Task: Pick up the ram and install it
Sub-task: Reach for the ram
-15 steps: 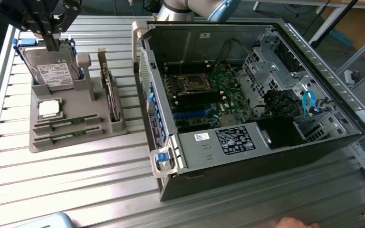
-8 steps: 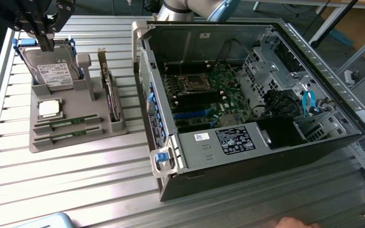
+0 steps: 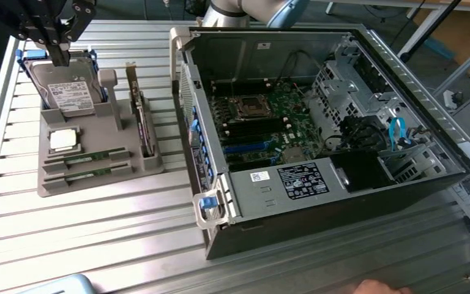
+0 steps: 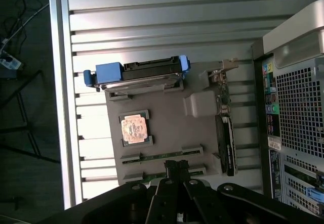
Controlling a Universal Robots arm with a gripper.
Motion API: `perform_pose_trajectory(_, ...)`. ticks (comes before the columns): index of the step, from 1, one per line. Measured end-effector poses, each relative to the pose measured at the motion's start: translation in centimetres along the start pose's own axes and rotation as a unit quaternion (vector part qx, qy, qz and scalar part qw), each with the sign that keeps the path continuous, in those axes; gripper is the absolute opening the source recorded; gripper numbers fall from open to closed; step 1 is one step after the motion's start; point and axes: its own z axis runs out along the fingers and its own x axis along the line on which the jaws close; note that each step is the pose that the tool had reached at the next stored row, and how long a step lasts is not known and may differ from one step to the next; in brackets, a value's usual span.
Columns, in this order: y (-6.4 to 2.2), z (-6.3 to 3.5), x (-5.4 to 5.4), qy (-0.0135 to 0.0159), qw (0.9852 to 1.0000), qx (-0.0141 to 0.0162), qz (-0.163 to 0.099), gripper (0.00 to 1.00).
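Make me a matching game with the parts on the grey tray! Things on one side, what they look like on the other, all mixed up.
Things:
1. ram sticks
2. processor chip
3. hard drive
4. expansion card

Looks:
A. has blue handles
B. long, thin and green
C. square, lying flat
D. dark, standing on its edge

Pairs: 1-B, 2-C, 3-A, 4-D
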Motion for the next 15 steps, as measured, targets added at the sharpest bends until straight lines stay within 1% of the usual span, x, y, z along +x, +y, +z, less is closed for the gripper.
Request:
perform_pose_trajectory(5,0.00,0.00,0.01,0.0005,1.0000,0.0000,-0.008,0.11)
perform_pose_trajectory(12,0.00,0.00,0.01,0.0017,0.9995,-0.0001,-0.031,0.11)
perform_pose_trajectory(15,0.00,0.01,0.01,0.0018,0.9994,-0.0002,-0.034,0.11)
